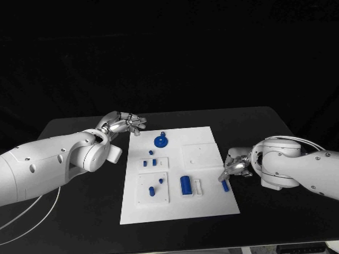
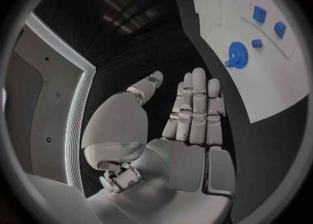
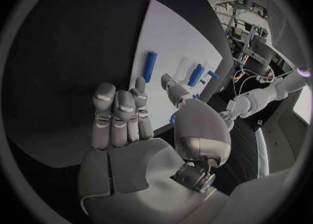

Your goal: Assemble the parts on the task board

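The white task board lies in the middle of the black table. On it are a blue gear, small blue pegs, a blue cylinder and a blue bar at its right edge. My left hand hovers off the board's far left corner, holding nothing; the left wrist view shows its fingers straight, with the gear beyond them. My right hand is at the board's right edge, just beside the bar, and is empty. In the right wrist view its fingers are extended short of the bar.
Raised white plates sit on the board and carry some of the parts. Bare black table lies on both sides of the board. A white cable runs under my left arm near the table's front left.
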